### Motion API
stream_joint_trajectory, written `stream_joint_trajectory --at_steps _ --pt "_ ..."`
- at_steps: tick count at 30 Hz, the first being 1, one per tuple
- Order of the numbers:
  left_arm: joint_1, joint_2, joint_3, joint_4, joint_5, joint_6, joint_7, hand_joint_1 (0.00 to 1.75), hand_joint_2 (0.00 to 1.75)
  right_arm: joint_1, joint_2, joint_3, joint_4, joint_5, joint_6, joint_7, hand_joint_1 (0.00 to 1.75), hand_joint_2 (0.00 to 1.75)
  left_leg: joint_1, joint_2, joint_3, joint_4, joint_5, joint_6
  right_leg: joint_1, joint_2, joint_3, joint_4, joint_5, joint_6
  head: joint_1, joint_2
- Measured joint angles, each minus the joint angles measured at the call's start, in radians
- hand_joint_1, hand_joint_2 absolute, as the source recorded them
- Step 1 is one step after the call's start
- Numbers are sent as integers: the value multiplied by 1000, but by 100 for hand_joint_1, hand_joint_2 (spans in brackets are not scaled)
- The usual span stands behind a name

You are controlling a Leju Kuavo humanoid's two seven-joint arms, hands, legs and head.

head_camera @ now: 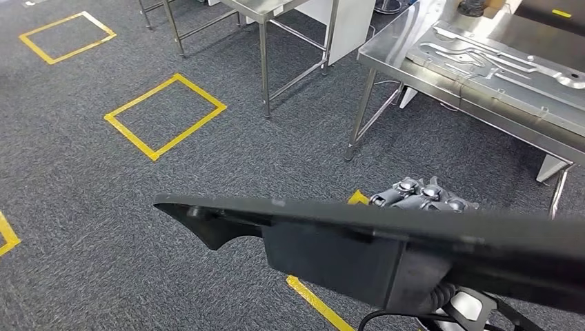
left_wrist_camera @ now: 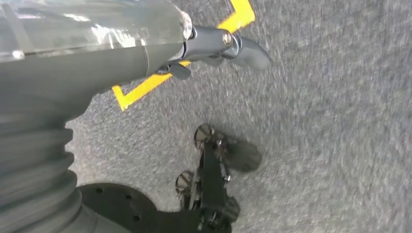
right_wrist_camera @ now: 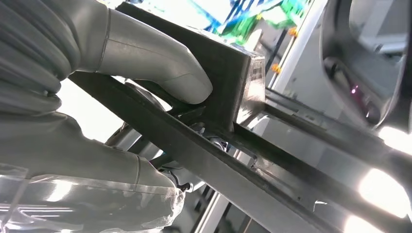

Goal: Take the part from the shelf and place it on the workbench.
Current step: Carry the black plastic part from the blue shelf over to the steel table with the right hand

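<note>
Head view is showing the black part [head_camera: 359, 241] lying flat across the lower frame, its pointed end reaching out to the left of the steel bench [head_camera: 483, 76], which is standing well apart beyond it. The part is being carried level and crosswise, probably so that it can go down flat on the bench top beside the pressed metal panel [head_camera: 503, 58] already lying there. Left of the bench, yellow tape squares [head_camera: 165, 114] are marking the grey carpet [head_camera: 83, 179].

The left robot hand [left_wrist_camera: 221, 46] is hanging over the carpet with nothing in it, its fingers loosely apart, likely kept out of the way.

The right robot hand [right_wrist_camera: 145, 63] is gripping the part [right_wrist_camera: 218, 97], thumb pressing on the boxy block while the grey fingers are wrapping beneath the long bar. That block seems chosen as the thickest, steadiest hold.
</note>
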Motion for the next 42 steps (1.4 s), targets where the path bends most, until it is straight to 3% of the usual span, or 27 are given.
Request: stream_joint_trajectory --at_steps 3,5,7,9,11,13,14,15,16,18,20,22,23,25,27,29,30,31,32,34,36,38,40,42 --pt "-1 -1 -2 0 2 1 1 0 175 -5 2 -16 26 -2 8 0 175 175 -3 29 10 2 -10 -11 5 -55 107 -209 89 -7 0 0" --pt "-2 -1 -2 0 2 1 1 0 175 -5 5 -22 38 0 14 0 175 175 -7 46 15 3 -17 -22 13 -72 133 -263 97 -16 0 0" --pt "-4 -2 -2 0 -2 1 1 0 175 -5 10 -32 50 1 32 0 175 175 -6 60 21 3 -23 -34 15 -46 132 -265 99 -26 0 0" --pt "-7 -2 -2 0 -8 0 0 0 175 -5 22 -49 66 2 60 0 175 175 -1 31 15 32 -46 -44 10 -25 137 -272 102 -37 0 0" --pt "-5 -2 -2 1 -12 0 -1 0 175 -3 39 -69 90 1 79 -1 175 175 3 -19 -34 140 -104 -50 8 -5 140 -275 103 -46 0 0" --pt "1 -3 -2 1 -14 0 -3 0 175 5 51 -91 124 -6 90 0 175 175 3 -36 -105 274 -152 -52 10 21 140 -274 102 -51 0 0" --pt "3 -3 -2 1 -15 0 -4 0 175 9 55 -104 141 -10 96 1 175 175 3 -38 -125 303 -151 -53 10 36 140 -273 102 -51 0 0" --pt "4 -3 -2 1 -15 0 -4 0 175 13 60 -119 157 -13 102 2 175 175 3 -40 -126 292 -128 -52 11 50 142 -272 102 -50 0 0" --pt "5 -3 -2 1 -15 -1 -4 0 175 15 65 -133 173 -15 108 2 175 175 4 -46 -107 240 -89 -50 10 64 144 -270 101 -49 0 0" --pt "4 -3 -2 1 -15 -3 -6 0 175 15 77 -159 209 -16 115 1 175 175 8 -88 -51 101 -19 -45 10 89 145 -265 97 -42 0 0" --pt "4 -3 -2 1 -15 -5 -6 0 175 15 90 -182 246 -16 116 1 175 175 10 -126 -21 29 0 -38 8 111 137 -260 97 -30 0 0" --pt "2 -4 -2 1 -15 -8 -7 0 175 16 98 -201 274 -16 114 1 175 175 9 -117 -17 21 -3 -29 5 132 128 -262 102 -16 0 0" --pt "0 -5 -3 1 -15 -10 -7 0 175 16 100 -209 285 -15 113 0 175 175 10 -106 -16 17 -1 -22 6 127 126 -259 100 -10 0 0" --pt "-2 -6 -5 2 -15 -17 -8 0 175 12 104 -222 310 -13 109 0 175 175 13 -81 -12 7 4 -8 8 77 99 -206 68 -1 0 0" --pt "0 -5 -6 2 -15 -21 -8 0 175 9 109 -228 334 -11 106 0 175 175 9 -54 -11 5 3 -1 6 20 34 -79 6 6 0 0" --pt "3 -5 -7 2 -15 -22 -9 0 175 10 115 -229 349 -7 105 0 175 175 6 -27 -11 6 0 0 1 6 -19 22 -23 13 0 0" --pt "3 -5 -8 2 -15 -22 -9 0 175 10 116 -229 354 -5 105 0 175 175 6 -14 -9 6 -3 -1 0 3 -19 20 -9 15 0 0" --pt "3 -6 -8 2 -15 -23 -9 0 175 10 118 -228 357 -2 104 0 175 175 6 -2 -6 7 -6 -3 -1 -4 2 -23 21 15 0 0" --pt "3 -6 -9 2 -15 -24 -10 0 175 9 119 -228 359 0 103 0 175 175 6 9 -2 7 -9 -6 -1 -20 39 -94 58 13 0 0" --pt "2 -8 -10 2 -16 -28 -11 0 175 6 121 -226 360 3 103 0 175 175 1 26 6 9 -17 -15 8 -63 104 -220 102 2 0 0" --pt "2 -9 -11 2 -17 -30 -13 0 175 4 124 -225 360 3 104 -1 175 175 -4 44 11 9 -24 -27 17 -73 120 -257 103 -12 0 0" --pt "-1 -9 -13 2 -18 -30 -15 0 175 5 125 -225 359 4 105 -2 175 175 -3 58 19 10 -32 -38 16 -48 121 -261 105 -25 0 0" --pt "-4 -10 -14 2 -18 -30 -19 0 175 3 127 -224 357 5 107 -2 175 175 1 26 7 51 -62 -48 10 -27 127 -267 108 -38 0 0" --pt "-1 -11 -15 2 -19 -31 -23 0 175 2 129 -221 356 6 107 -2 175 175 4 -21 -52 174 -124 -53 8 -5 130 -269 108 -47 0 0"
